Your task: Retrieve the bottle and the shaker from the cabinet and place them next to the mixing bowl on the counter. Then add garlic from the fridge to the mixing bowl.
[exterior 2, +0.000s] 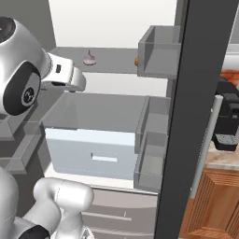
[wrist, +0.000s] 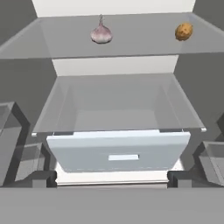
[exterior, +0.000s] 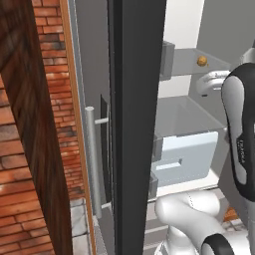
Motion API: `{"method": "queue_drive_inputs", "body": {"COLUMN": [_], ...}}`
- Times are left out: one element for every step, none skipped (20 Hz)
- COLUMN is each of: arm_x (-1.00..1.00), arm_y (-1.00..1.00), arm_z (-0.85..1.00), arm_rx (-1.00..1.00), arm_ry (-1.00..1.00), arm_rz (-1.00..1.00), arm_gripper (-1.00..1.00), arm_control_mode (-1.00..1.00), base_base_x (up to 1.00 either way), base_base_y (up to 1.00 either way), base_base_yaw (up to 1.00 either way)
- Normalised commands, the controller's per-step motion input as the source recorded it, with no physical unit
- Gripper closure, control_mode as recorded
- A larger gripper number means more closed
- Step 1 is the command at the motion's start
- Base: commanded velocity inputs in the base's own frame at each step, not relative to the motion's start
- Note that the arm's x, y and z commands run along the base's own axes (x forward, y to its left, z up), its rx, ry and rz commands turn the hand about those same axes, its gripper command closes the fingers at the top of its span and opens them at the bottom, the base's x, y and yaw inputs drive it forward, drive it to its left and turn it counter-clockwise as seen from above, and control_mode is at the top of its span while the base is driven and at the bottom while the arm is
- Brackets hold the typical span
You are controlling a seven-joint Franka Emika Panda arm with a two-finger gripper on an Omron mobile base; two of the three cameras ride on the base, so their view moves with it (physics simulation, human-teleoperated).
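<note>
The gripper (wrist: 112,181) stands with its two dark fingertips (wrist: 37,179) far apart, nothing between them, low at about 6 o'clock in the hand view and facing into the open fridge (exterior 2: 112,112). Just ahead of the tips sits a pale blue drawer (wrist: 118,151) with a glass shelf (wrist: 118,103) over it.

The garlic (wrist: 101,34) lies well beyond the gripper — at roughly 12 o'clock in the hand view, a touch toward 11 — on the upper glass shelf (wrist: 131,39), clear of the fingers. It rests on its rounded base with its thin stem tip pointing straight up, so its long axis runs upright. In the right base view the garlic (exterior 2: 89,59) sits on that same shelf, at about 1 o'clock from the white wrist.

At 3 o'clock from the garlic, well apart on the same shelf, lies a small brown-orange lump (wrist: 184,31) — what it is cannot be told. The dark fridge door (exterior 2: 191,116) stands open edge-on, its silver handle (exterior 2: 205,144) vertical.
</note>
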Motion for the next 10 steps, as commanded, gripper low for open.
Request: {"method": "queue_drive_inputs", "body": {"arm_x": [0.50,0.66,0.79,0.90,0.96,0.93,0.86,0.84,0.84,0.89], "arm_y": [0.00,0.00,0.00,0.00,0.00,0.00,0.00,0.00,0.00,0.00], "arm_z": [0.00,-0.12,-0.26,-0.31,-0.30,-0.25,-0.16,-0.13,-0.13,-0.14], "arm_rx": [-0.14,-0.11,-0.07,-0.04,-0.02,-0.01,-0.02,-0.01,0.00,0.00], "arm_ry": [0.00,0.00,0.00,0.00,-0.01,0.00,-0.01,-0.05,-0.10,-0.09], "arm_rz": [0.00,0.00,0.00,0.00,0.00,0.00,0.00,0.00,0.00,0.00], "arm_gripper": [-1.00,-1.00,-1.00,-1.00,-1.00,-1.00,-1.00,-1.00,-1.00,-1.00], "arm_control_mode": [-1.00,-1.00,-1.00,-1.00,-1.00,-1.00,-1.00,-1.00,-1.00,-1.00], "base_base_x": [0.00,0.00,0.00,0.00,0.00,0.00,0.00,0.00,0.00,0.00], "base_base_y": [0.00,0.00,0.00,0.00,0.00,0.00,0.00,0.00,0.00,0.00], "base_base_yaw": [0.00,0.00,0.00,0.00,0.00,0.00,0.00,0.00,0.00,0.00]}}
